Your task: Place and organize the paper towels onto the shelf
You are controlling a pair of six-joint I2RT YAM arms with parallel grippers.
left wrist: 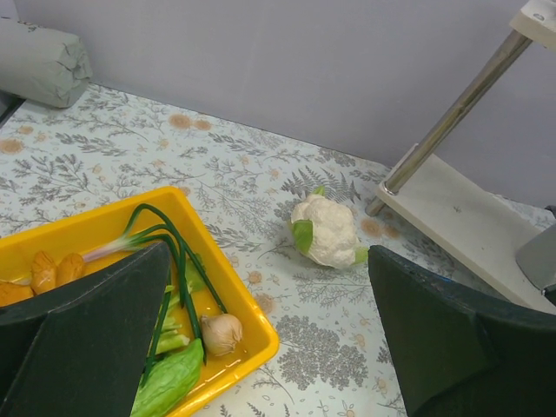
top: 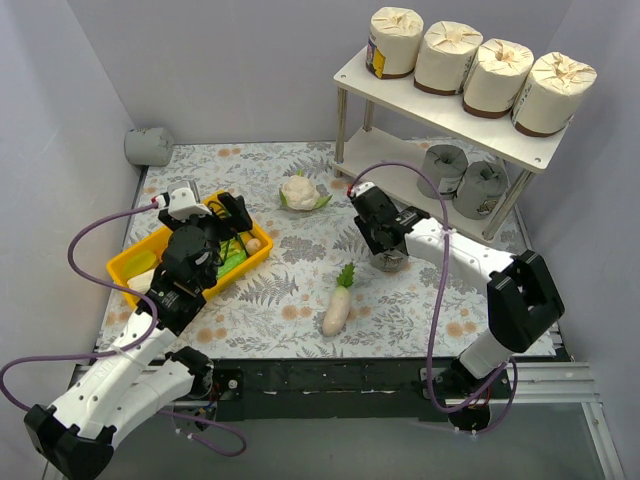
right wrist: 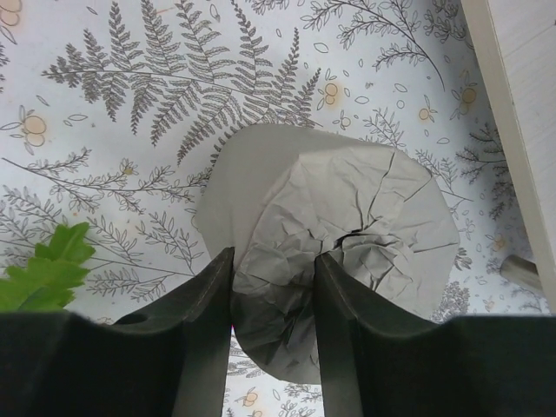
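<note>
Grey roll [right wrist: 356,195] directly under R claw [right wrist: 274,261], clamped on pleated top (L claw [left wrist: 268,252] wide apart).

Bright, even overhead light, soft faint shadows, all views fairly sharp.

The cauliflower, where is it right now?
In the top view the cauliflower sits on the patterned table, toward the back middle, just left of the shelf and its lower board, and right of the yellow tray.
</note>
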